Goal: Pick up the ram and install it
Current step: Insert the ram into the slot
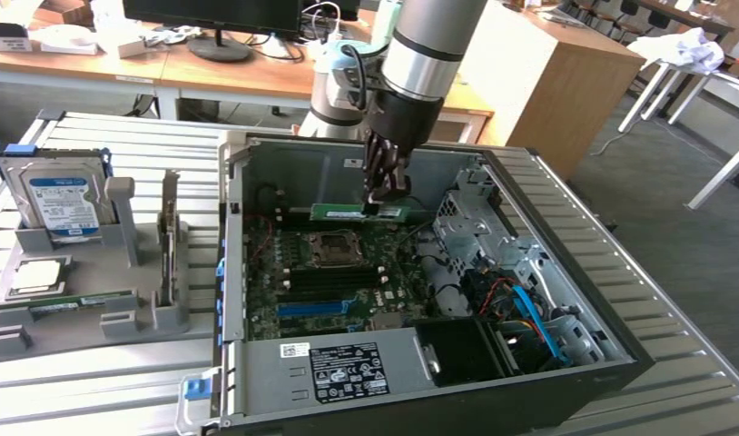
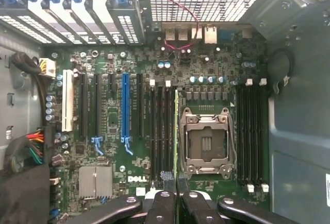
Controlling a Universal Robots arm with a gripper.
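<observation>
**Gripper holding ram inside open computer case**

Black two-finger gripper (image 2: 175, 184) is clamping the ram (image 2: 176, 131), a long, thin green circuit-board stick, with its jaws nearly closed on the stick's upper edge. From the wrist view the ram is showing edge-on as a narrow green line. It is running between a bank of black memory slots (image 2: 161, 126) and the square silver processor socket (image 2: 206, 141) on the green motherboard (image 2: 111, 113). Whether it is touching a slot cannot be told.

In the exterior view the gripper (image 1: 377, 202) is hanging from the grey arm (image 1: 430, 45) inside the open computer case (image 1: 297, 168). It is holding the ram (image 1: 358, 213) level above the board.

On the exterior view's left a grey moulded tray (image 1: 115, 327) is sitting beside the case. It is carrying:
- an upright silver hard drive with a blue-white label (image 1: 61, 202)
- a square silver processor chip (image 1: 36, 277)
- a second green stick (image 1: 69, 302) near its front
</observation>
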